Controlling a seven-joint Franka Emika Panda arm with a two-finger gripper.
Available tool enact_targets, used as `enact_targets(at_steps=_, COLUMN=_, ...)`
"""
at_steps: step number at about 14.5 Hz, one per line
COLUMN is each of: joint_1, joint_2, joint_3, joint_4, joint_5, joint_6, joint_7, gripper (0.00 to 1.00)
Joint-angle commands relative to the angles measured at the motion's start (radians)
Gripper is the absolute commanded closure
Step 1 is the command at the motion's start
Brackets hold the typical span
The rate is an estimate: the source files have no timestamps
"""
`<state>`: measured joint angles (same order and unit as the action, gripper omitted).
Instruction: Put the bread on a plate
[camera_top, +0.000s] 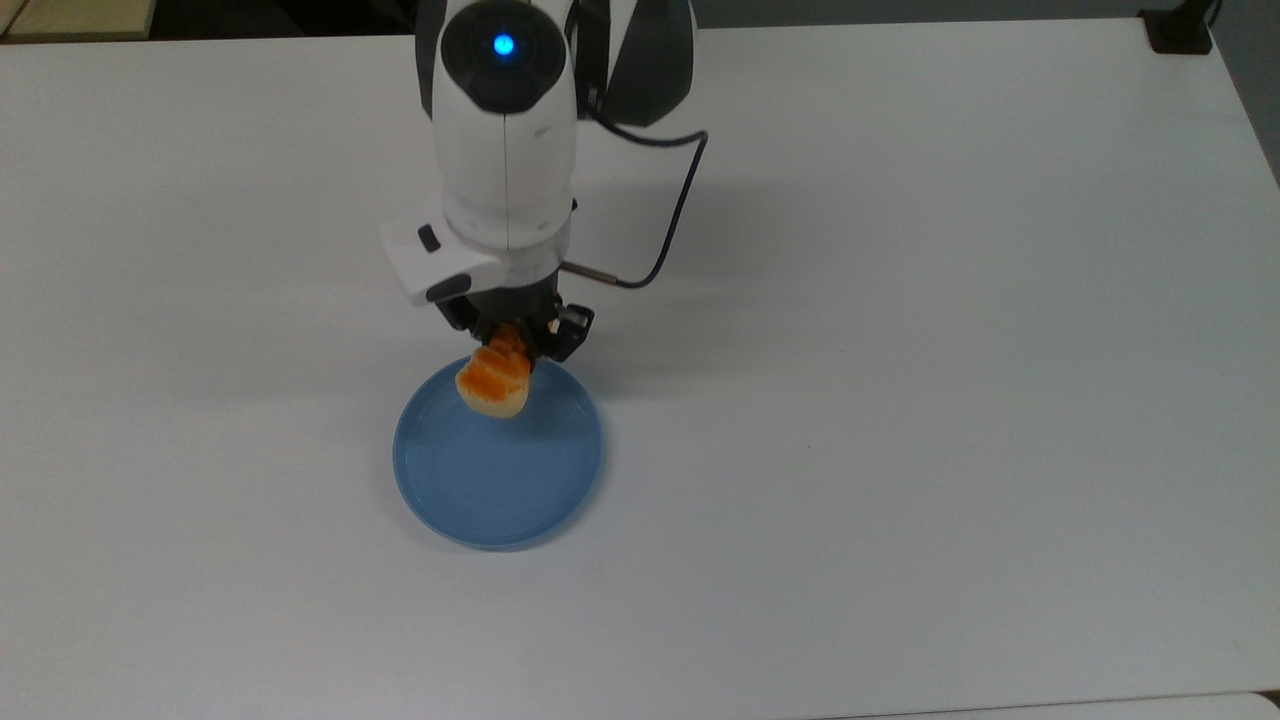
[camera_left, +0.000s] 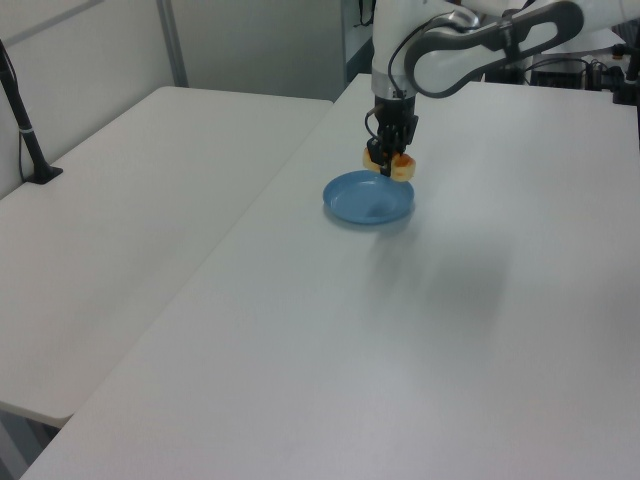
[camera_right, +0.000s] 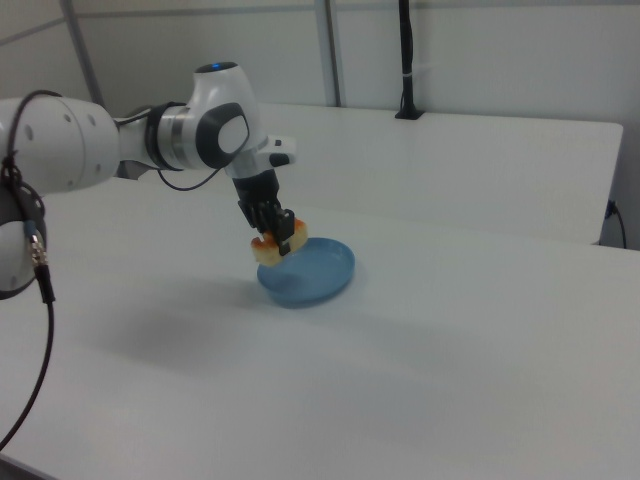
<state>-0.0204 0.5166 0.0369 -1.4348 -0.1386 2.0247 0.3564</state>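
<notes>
— What sort of place am I steering in?
— A lab, I'd say: bare white tables (camera_left: 150, 200) pushed together, plain partition walls (camera_right: 480, 60), a black clamp pole (camera_right: 405, 60).

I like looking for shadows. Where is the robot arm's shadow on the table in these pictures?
In the top view, a soft grey shadow lies on the table to the top view's right of the gripper. In the left view, a faint blurry patch sits below the plate. In the right view, a dim smudge lies at the right view's left of the bread.

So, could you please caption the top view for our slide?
Fingers holding the bread above the blue plate's rim.
</notes>
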Motion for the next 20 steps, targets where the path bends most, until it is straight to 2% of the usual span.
enact_targets(at_steps=1, joint_1=0.011, joint_2=0.104, joint_3=-0.025, joint_4=0.163, joint_5=0.011, joint_6=-0.067, joint_7=-0.028, gripper=0.62)
enact_targets(at_steps=12, joint_1=0.013, joint_2=0.227, joint_3=-0.028, joint_4=0.214, joint_5=0.004, joint_6=0.000, joint_7=-0.016, gripper=0.60)
enact_targets(at_steps=13, joint_1=0.011, joint_2=0.229, joint_3=-0.026, joint_4=0.220, joint_5=0.004, joint_6=0.000, joint_7=-0.005, gripper=0.47)
enact_targets(at_steps=14, joint_1=0.011, joint_2=0.229, joint_3=-0.028, joint_4=0.220, joint_5=0.004, joint_6=0.000, joint_7=0.001, gripper=0.27)
enact_targets(at_steps=15, joint_1=0.011, joint_2=0.229, joint_3=-0.026, joint_4=0.220, joint_5=0.004, joint_6=0.000, joint_7=0.004, gripper=0.21)
enact_targets(at_steps=16, joint_1=0.011, joint_2=0.229, joint_3=-0.028, joint_4=0.220, joint_5=0.004, joint_6=0.000, joint_7=0.007, gripper=0.10)
enact_targets(at_steps=18, joint_1=0.013, joint_2=0.229, joint_3=-0.031, joint_4=0.217, joint_5=0.002, joint_6=0.002, joint_7=0.009, gripper=0.01)
enact_targets(at_steps=20, joint_1=0.011, joint_2=0.221, joint_3=-0.031, joint_4=0.214, joint_5=0.002, joint_6=0.002, joint_7=0.009, gripper=0.00)
